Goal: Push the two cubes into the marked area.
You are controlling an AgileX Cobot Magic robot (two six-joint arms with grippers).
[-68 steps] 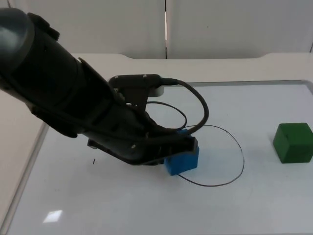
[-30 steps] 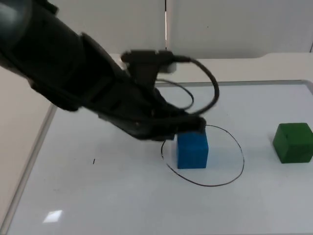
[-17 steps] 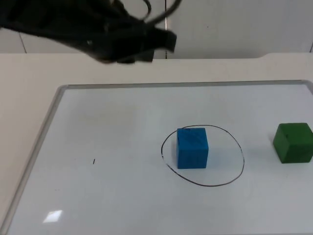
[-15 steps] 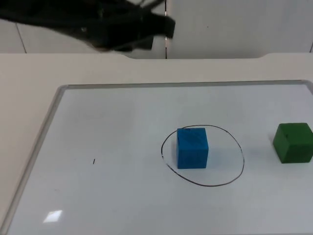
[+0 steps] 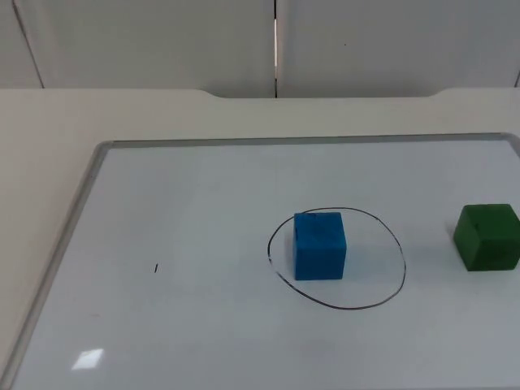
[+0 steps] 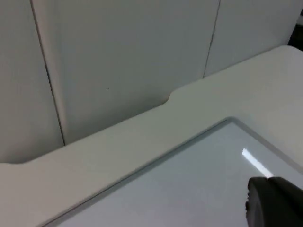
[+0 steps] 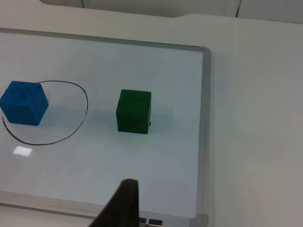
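**Blue cube inside the ring, green cube outside it**

Surface: a white bench [image 5: 49, 146] carries a whiteboard [image 5: 203, 325] with a thin metal frame; a grey partition wall [image 5: 390, 41] closes the far side. A hand-drawn black oval, the marked area [image 5: 404, 264], sits on the board right of its middle. A small black tick mark [image 5: 156, 268] lies well to the left of the oval.

Edges and room: the board's far frame runs just short of the bench's back edge, and its left frame slants along bare bench. Open board lies on every side of the oval.

Contents of the ring: the blue cube [image 5: 320, 245] stands inside the marked area, toward its left side, its left face near the drawn line. The green cube [image 5: 487, 236] stands outside, well to the right of the oval and apart from it.

Left jaws: a dark fingertip [image 6: 274, 203] of the left gripper shows in the left wrist view, above a corner of the board's frame, with bench and wall beyond. These jaws are pressed together.

Right jaws: a dark fingertip [image 7: 123, 203] of the right gripper shows in the right wrist view, above the board's near frame. The green cube [image 7: 134, 111] lies ahead of it, apart; the blue cube [image 7: 23, 103] in the oval is farther off to one side. State of these jaws: cannot tell.
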